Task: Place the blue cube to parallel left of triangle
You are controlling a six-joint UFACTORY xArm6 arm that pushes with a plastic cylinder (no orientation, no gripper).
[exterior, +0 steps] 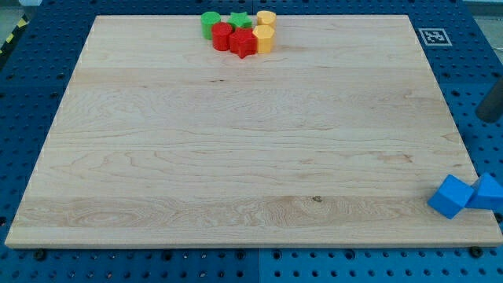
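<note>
A blue cube [450,196] sits at the board's bottom right corner, just inside the board's right edge. A second blue block [489,192] touches its right side; it is cut by the view's right edge, so its shape is unclear. A dark rod shows at the view's right edge, off the board, and my tip [489,119] is low and clear of the two blue blocks, touching none.
A tight cluster sits at the top middle of the wooden board [236,157]: a green cylinder [210,23], a green star [240,20], two yellow blocks [266,19] [263,38], a red cylinder [222,36] and a red star [244,43]. A marker tag [433,36] lies beyond the top right corner.
</note>
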